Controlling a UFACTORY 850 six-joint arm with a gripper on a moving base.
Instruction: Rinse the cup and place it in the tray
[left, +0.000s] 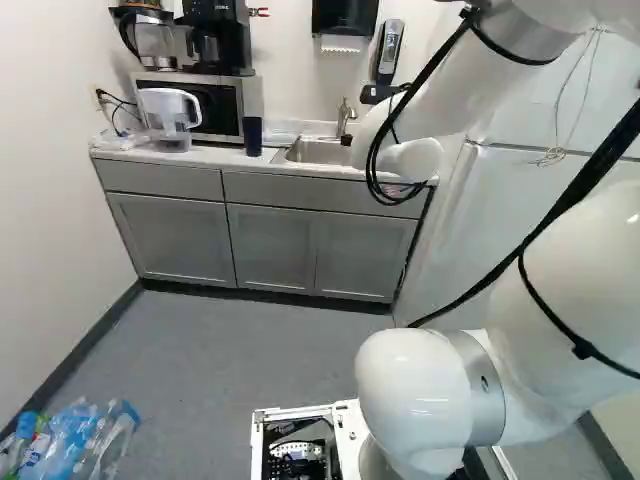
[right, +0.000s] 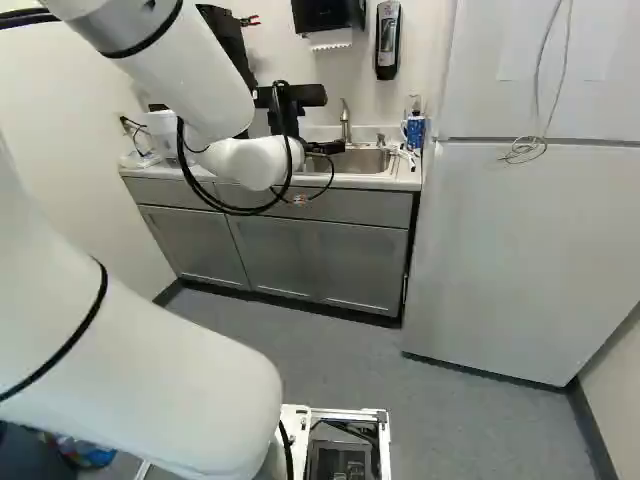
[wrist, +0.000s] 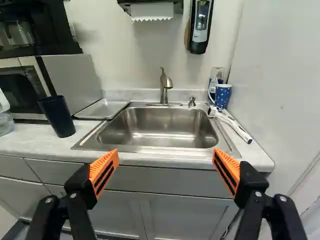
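Dark cup (wrist: 56, 116) upright beside the sink (wrist: 157, 125), presumably handy for rinsing. Tray (wrist: 102, 108) adjoins sink, likely for draining. Gripper (wrist: 166, 156) faces sink, spread wide, empty, probably to admit cup.

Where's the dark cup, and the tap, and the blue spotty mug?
Dark cup (wrist: 59, 118): wrist view, middle of its side.
Tap (wrist: 163, 93): wrist view, its upright body.
Blue spotty mug (wrist: 223, 97): wrist view, its side.
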